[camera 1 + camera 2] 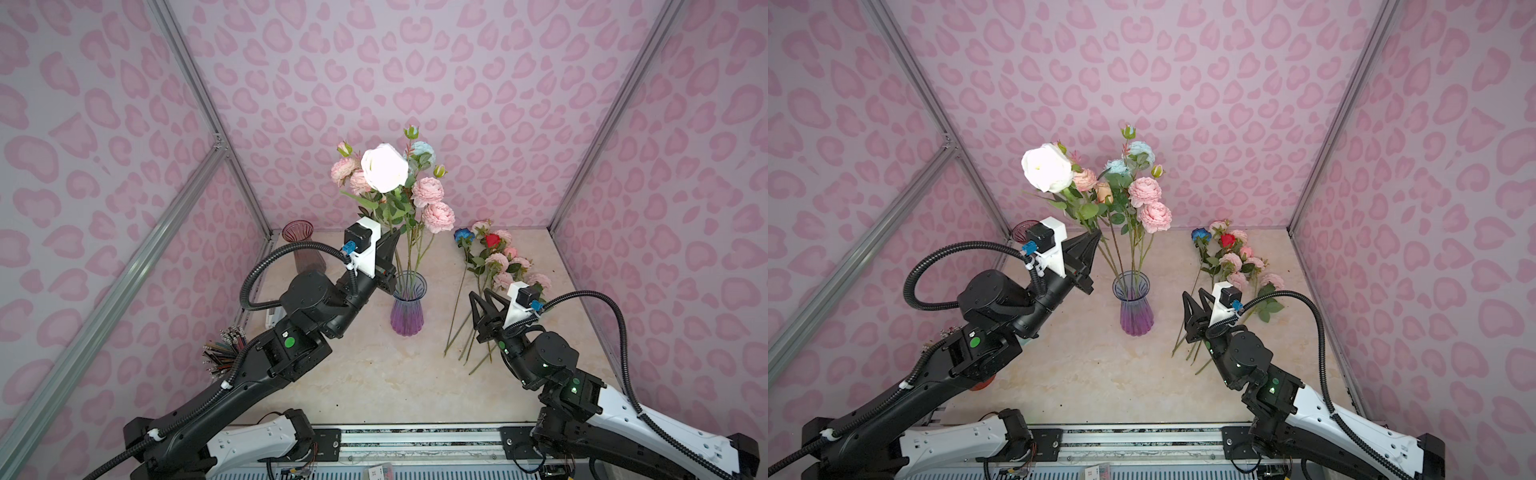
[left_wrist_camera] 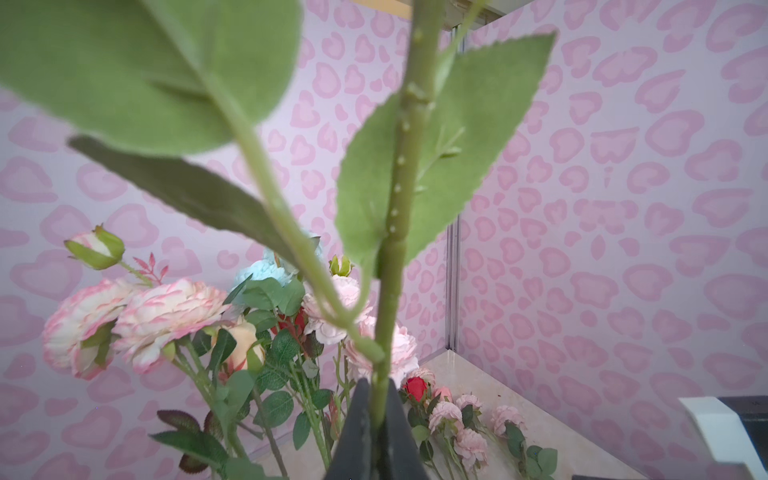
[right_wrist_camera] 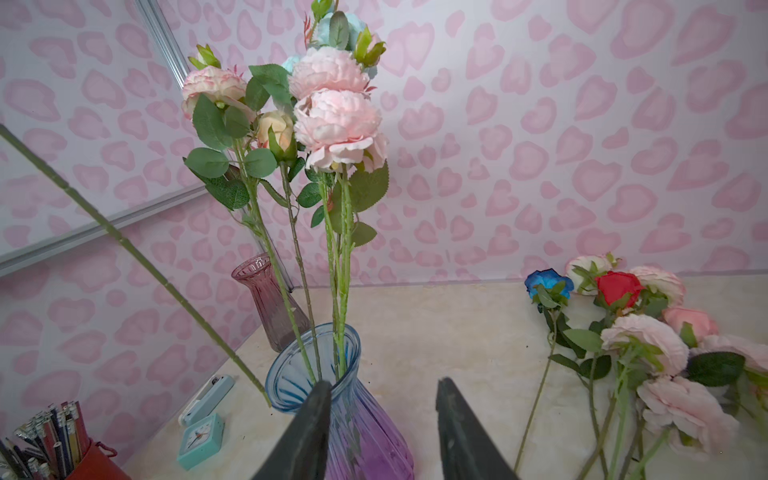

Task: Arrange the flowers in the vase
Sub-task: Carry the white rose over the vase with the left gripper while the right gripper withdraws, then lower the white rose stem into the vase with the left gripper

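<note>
Clearly the white rose (image 1: 1047, 167) is the flower in play. Its bloom hangs high, and its long stem (image 3: 137, 257) slants down from there toward the vase (image 1: 408, 305). The vase stands mid-desk with several pink and pale blue flowers (image 1: 428, 191) upright in it.

In the right wrist view the stem's foot ends just beside the vase's rim, on the left arm's side and seemingly outside the mouth. Whether it touches the glass I cannot tell. The left pincer (image 2: 376, 386) is clamped on the stem just under the lowest leaves.

So the foot likely has to shift across toward the right arm, then go down along the stem's own line. The right pincer (image 3: 382, 384) hangs part-open and empty at the vase's other side, near the loose flowers (image 1: 505, 262) lying on the desk (image 1: 374, 374).
</note>
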